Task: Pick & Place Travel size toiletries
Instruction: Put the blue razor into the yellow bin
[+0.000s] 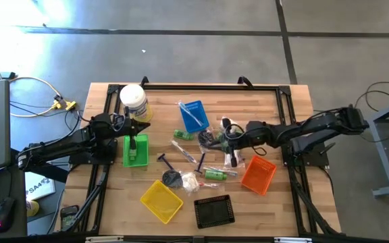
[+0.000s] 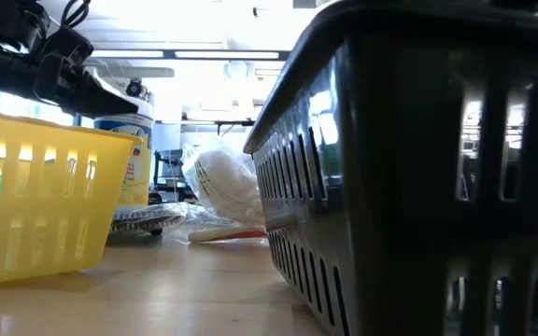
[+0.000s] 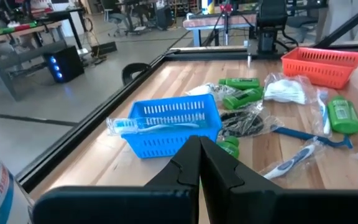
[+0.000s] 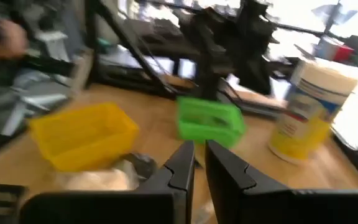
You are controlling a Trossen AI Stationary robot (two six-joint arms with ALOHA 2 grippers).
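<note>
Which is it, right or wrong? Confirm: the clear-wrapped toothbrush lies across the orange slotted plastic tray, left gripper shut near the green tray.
Wrong tray. The clear-wrapped toothbrush lies across the blue slotted plastic tray, as the left wrist view shows. The left gripper is shut near the green tray.

Grey concrete floor [image 1: 181, 17], ceiling strip lights [image 2: 222, 54], distant workbenches [image 3: 27, 37].

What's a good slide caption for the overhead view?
Two arms at a wooden table: right pincer over the scattered toiletries, left pincer above the green tray.

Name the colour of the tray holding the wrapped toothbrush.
Blue tray; the left wrist view shows it best.
</note>
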